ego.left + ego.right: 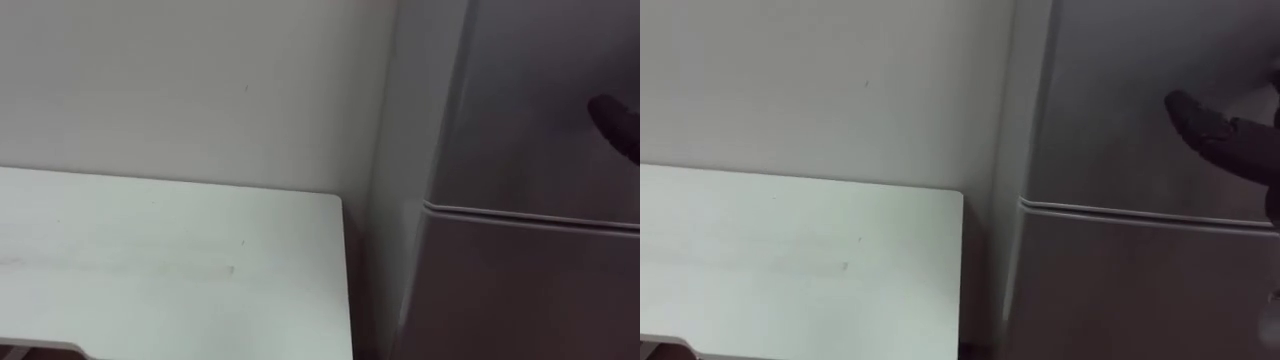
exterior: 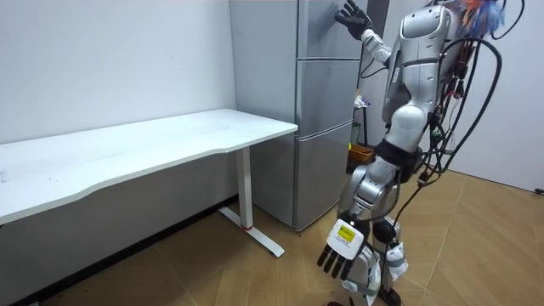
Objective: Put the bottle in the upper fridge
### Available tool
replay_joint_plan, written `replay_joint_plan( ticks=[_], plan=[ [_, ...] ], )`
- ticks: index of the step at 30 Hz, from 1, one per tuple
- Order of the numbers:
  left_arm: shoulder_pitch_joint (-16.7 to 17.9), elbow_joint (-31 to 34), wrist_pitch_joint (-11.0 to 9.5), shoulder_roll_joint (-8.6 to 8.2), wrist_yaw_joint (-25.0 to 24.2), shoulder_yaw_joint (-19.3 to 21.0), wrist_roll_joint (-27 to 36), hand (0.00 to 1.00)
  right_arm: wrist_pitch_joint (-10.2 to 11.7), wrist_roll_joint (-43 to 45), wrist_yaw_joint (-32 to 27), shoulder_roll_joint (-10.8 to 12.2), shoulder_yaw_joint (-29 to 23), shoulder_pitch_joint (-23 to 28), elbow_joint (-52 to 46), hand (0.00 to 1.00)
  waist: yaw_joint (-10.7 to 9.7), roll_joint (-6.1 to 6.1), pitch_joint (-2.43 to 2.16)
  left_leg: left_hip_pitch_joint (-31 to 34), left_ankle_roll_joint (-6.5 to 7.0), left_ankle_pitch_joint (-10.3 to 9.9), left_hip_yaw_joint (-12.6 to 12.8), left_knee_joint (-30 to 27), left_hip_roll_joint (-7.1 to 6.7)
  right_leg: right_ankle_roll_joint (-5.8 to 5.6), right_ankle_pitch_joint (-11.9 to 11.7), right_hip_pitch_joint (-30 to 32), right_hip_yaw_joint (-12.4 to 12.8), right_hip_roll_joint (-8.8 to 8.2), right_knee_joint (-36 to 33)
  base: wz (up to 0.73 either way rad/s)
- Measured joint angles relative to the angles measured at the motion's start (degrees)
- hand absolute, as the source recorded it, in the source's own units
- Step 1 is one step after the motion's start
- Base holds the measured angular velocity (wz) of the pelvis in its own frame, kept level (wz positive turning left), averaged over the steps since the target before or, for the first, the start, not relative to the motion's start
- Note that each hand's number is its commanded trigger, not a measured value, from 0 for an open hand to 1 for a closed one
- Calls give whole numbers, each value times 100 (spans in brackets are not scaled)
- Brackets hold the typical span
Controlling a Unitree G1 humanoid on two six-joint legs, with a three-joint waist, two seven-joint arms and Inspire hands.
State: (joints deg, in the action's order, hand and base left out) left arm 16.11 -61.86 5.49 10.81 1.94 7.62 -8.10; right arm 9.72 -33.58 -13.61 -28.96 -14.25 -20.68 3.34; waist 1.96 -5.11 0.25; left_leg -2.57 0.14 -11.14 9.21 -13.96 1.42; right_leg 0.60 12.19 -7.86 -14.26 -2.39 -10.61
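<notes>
Grey fridge door [image 2: 323,30], right hand [image 2: 352,17] fingers [image 1: 1200,122] spread empty at it, left hand [image 2: 340,248] relaxed.

Head stereo pair sits right up close to the fridge [image 1: 520,150]. It's aimed down and forward at the door seam [image 1: 530,215] between the upper and lower doors. The end corner of the white table [image 1: 170,260] is at lower left, with bare wall [image 1: 180,80] behind it. The right eye is just a touch over, so the fridge takes more of its frame. The room cam stands a few metres back, facing that same wall at an angle, and gets most of the table, the fridge and the robot. All three share the table end, the door seam and the right hand [image 1: 618,125] up at the upper door.
</notes>
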Motion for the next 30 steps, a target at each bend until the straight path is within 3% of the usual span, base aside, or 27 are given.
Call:
replay_joint_plan(
  ticks=[3,9,12,16,22,25,30],
  plan=[
    [-18,2,56,10,0,-141,-1,0,108,170,-4,0,8,-225,517,0,-1,2,3,11,10,0,-9,-72,1,-9,-41,-14,-1,7,2,0],
    [-66,4,230,25,-4,-231,-12,0,112,1024,-3,-21,127,-655,1220,0,1,-2,-1,112,59,59,-42,-93,-4,-81,-118,92,-6,-6,-2,0],
    [-57,75,342,28,-14,-233,-45,0,91,1034,7,-57,174,-808,1582,0,0,-38,-32,131,75,94,-82,-93,-25,-94,-153,97,-37,-48,-4,5],
    [60,275,476,48,-53,-223,-51,0,-101,1148,135,-62,177,-906,1850,0,28,-148,-88,145,94,136,-159,-97,-55,-87,-184,99,-77,-57,-19,5],
    [153,494,557,69,-139,-233,-33,0,-467,921,274,-119,178,-1058,1929,0,16,-161,-91,237,141,160,-425,-181,-119,-77,-220,118,-141,-75,-26,6],
    [254,677,567,95,-138,-229,-44,0,-577,498,249,-194,177,-1063,1860,0,22,-167,-121,291,159,180,-473,-180,-130,-77,-243,172,-144,-76,-35,0],
    [286,729,546,145,-134,-223,-40,0,-616,-179,143,-239,182,-1063,1739,0,11,-144,-113,247,163,185,-472,-172,-159,-109,-292,129,-122,-34,-1,0]
  ],
)
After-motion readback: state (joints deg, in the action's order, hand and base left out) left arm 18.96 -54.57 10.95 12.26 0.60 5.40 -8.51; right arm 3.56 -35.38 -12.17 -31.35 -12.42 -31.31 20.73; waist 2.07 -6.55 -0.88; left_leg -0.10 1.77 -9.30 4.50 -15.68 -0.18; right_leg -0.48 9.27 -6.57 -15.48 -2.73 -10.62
